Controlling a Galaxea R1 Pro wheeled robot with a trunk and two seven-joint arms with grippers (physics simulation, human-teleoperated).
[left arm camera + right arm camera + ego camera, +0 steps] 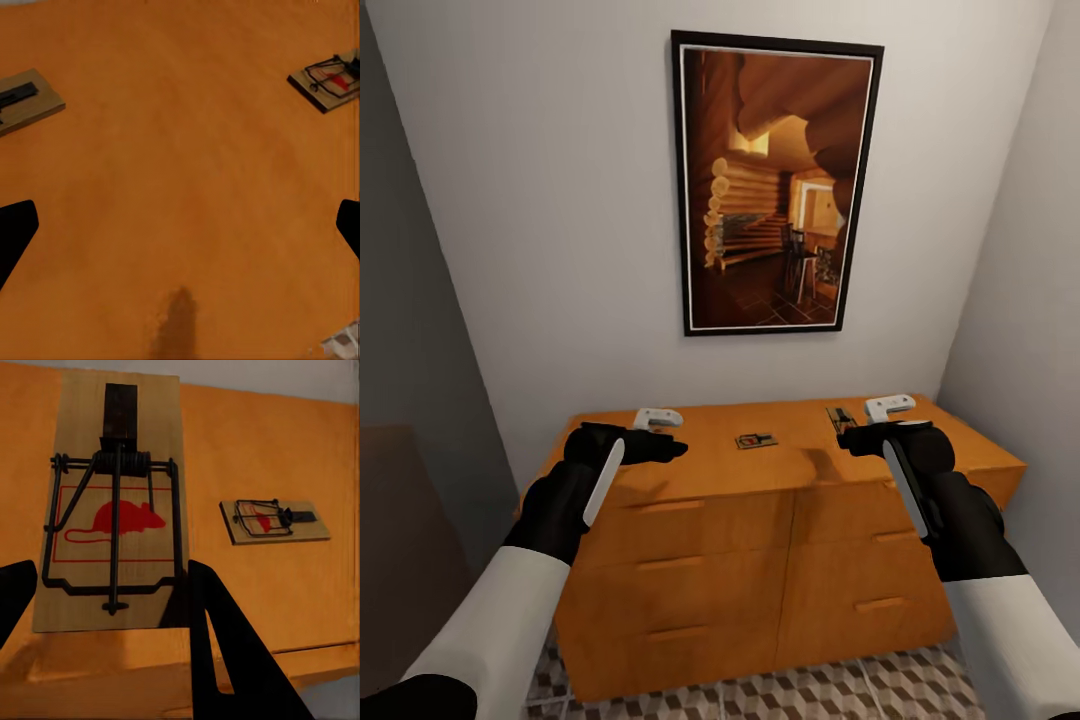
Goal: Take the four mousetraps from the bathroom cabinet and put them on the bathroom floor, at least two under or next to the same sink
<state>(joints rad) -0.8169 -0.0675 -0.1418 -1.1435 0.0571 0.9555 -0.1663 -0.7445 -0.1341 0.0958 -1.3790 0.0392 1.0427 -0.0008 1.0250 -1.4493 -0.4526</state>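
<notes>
My right gripper (112,592) is closed on a mousetrap (112,502) with a red mouse print, no readable words. My left gripper (180,225) hovers open over the orange dresser (760,520); a second mousetrap (756,440) lies mid-top.

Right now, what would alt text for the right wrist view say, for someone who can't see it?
A wooden mousetrap with a red mouse print and black wire spring is held close up above an orange wooden dresser top, between the right gripper's dark fingers. A second mousetrap lies farther off on that surface.
</notes>
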